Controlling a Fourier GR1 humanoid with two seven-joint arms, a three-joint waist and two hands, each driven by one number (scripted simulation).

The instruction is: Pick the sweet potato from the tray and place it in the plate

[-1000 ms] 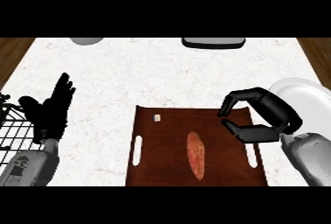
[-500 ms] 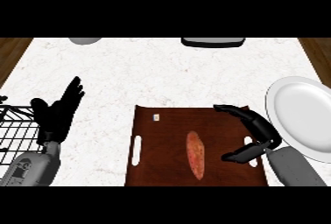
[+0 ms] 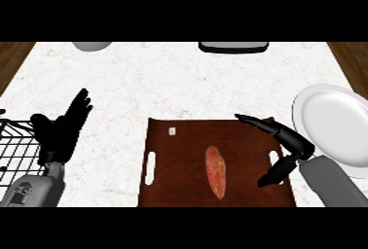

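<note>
A long orange sweet potato [image 3: 215,171] lies lengthwise in the middle of the dark brown tray [image 3: 179,146]. My right hand [image 3: 287,146] hovers over the tray's right edge, open, its fingers stretched toward the upper left and its thumb pointing down; it is to the right of the sweet potato and apart from it. The white plate [image 3: 338,129] sits on the counter just right of the tray. My left hand [image 3: 61,131] rests open at the left, fingers up.
A black wire basket [image 3: 16,146] stands at the left edge beside my left hand. A grey bowl [image 3: 91,45] and a dark flat container [image 3: 233,46] sit at the counter's far edge. Wooden floor shows at both far corners.
My right hand has uncurled and moved down and left from beside the plate to the tray's right edge. More of the plate now shows. The left hand has barely moved.
</note>
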